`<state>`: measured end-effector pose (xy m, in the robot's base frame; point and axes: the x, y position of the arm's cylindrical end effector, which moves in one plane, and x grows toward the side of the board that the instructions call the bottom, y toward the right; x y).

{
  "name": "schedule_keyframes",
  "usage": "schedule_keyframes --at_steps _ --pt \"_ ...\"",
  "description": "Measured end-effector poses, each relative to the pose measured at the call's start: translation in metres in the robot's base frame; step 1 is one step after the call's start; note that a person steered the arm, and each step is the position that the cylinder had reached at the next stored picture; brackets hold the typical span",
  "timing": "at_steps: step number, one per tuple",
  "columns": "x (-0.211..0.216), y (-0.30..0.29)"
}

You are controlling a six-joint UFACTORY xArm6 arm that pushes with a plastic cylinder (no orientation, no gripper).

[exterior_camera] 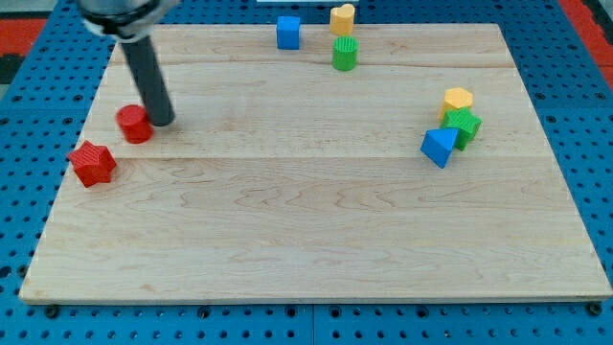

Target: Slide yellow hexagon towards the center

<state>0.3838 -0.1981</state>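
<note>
The yellow hexagon (458,99) lies at the view's right, touching a green star-shaped block (464,126) just below it, with a blue block (439,146) below-left of those. My tip (162,123) rests on the board at the view's upper left, right beside a red cylinder (134,125), far from the yellow hexagon.
A red star-shaped block (92,163) lies near the board's left edge. At the view's top are a blue cube (287,32), a yellow block (342,17) and a green cylinder (344,54). The wooden board (306,240) sits on a blue pegboard.
</note>
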Motion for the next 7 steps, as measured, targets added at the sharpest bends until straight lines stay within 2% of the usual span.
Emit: schedule_keyframes --at_steps 1,2,4,5,6,7 --pt "-0.023 0.053" --pt "-0.069 0.17" --pt "-0.114 0.39" --pt "-0.115 0.425" --pt "-0.071 0.48" --pt "-0.023 0.457"
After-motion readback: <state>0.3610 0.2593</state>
